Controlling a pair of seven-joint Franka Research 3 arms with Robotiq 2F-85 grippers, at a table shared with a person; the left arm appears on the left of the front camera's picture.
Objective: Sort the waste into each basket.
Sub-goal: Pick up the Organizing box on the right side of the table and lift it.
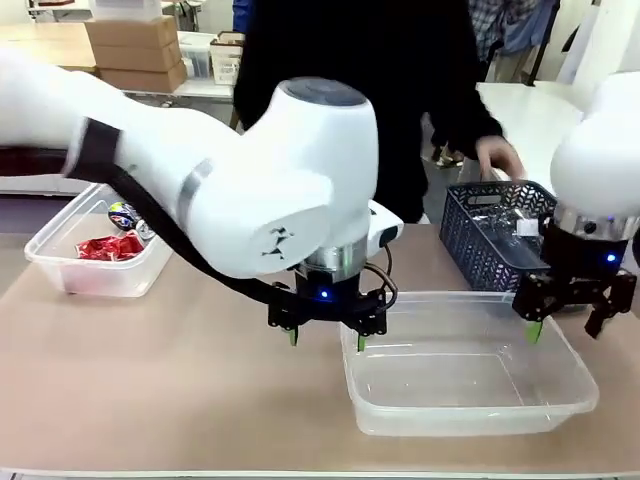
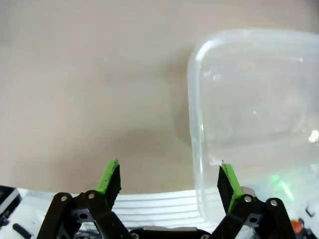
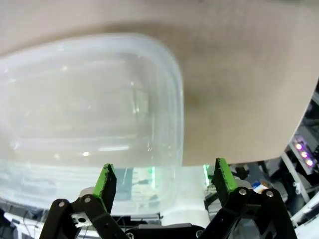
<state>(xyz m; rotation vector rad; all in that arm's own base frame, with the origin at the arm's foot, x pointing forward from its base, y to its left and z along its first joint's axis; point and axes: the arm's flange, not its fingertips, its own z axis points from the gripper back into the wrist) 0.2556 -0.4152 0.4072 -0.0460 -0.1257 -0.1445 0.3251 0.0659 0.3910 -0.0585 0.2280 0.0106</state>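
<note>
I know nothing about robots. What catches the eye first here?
Two white arms hang open grippers, the left gripper and the right gripper, at opposite ends of a clear tub nearest the camera. At the far left a second clear tub holds a crumpled red wrapper, and a person's hand hovers by a dark lattice basket.

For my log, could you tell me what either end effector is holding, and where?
Nothing: the left end effector and the right end effector are both open, empty.
</note>
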